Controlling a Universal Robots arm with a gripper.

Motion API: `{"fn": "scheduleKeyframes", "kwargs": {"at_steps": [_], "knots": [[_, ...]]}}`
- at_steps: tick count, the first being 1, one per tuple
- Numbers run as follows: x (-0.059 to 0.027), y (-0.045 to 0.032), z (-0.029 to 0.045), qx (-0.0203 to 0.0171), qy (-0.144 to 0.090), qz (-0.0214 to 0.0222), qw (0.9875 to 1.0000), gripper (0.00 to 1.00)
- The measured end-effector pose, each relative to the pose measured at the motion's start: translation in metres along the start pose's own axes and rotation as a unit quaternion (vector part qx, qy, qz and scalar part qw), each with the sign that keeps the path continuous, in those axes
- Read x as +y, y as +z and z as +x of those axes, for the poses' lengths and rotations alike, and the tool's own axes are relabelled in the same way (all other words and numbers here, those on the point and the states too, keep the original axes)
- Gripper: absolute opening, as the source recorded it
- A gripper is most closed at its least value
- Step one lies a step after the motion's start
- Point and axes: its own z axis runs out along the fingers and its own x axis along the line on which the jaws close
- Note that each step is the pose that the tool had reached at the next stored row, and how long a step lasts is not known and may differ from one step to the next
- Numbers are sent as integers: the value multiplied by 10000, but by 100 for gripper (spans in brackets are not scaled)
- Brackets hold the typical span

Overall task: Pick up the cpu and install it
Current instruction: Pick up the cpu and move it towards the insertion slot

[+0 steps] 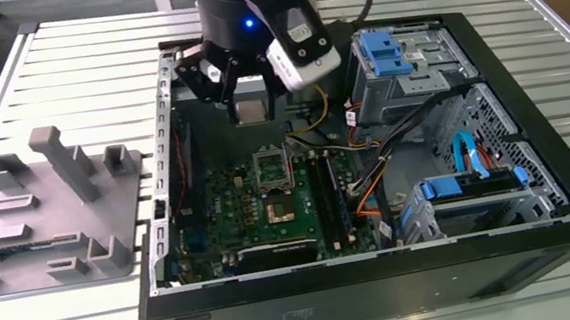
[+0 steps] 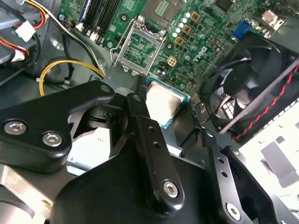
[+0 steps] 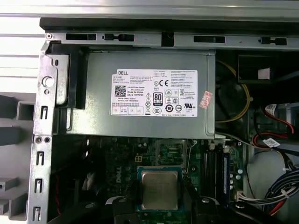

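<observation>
The cpu (image 1: 250,112), a small square chip with a shiny metal top, hangs in the air inside the open computer case, over the far end of the green motherboard (image 1: 270,214). My gripper (image 1: 250,107) is shut on it, one black finger on each side. In both wrist views the cpu (image 2: 163,102) (image 3: 160,189) sits between the black fingers (image 2: 138,109). The open socket (image 2: 139,46) lies on the board just in front of the chip, its hinged plate (image 1: 271,165) swung up.
The black case wall (image 1: 396,280) rings the board. A silver power supply (image 3: 140,93) and a black fan (image 2: 252,79) stand close to the gripper. Blue-tabbed drive cages (image 1: 401,60) and loose cables (image 1: 375,146) fill the exterior view's right. A grey holder block (image 1: 42,216) lies outside.
</observation>
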Motion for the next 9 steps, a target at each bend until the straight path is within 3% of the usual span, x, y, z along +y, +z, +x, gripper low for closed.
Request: {"fn": "scheduleKeyframes", "kwargs": {"at_steps": [9], "knots": [[-62,133,-26,0,0,-6,10000,47]]}}
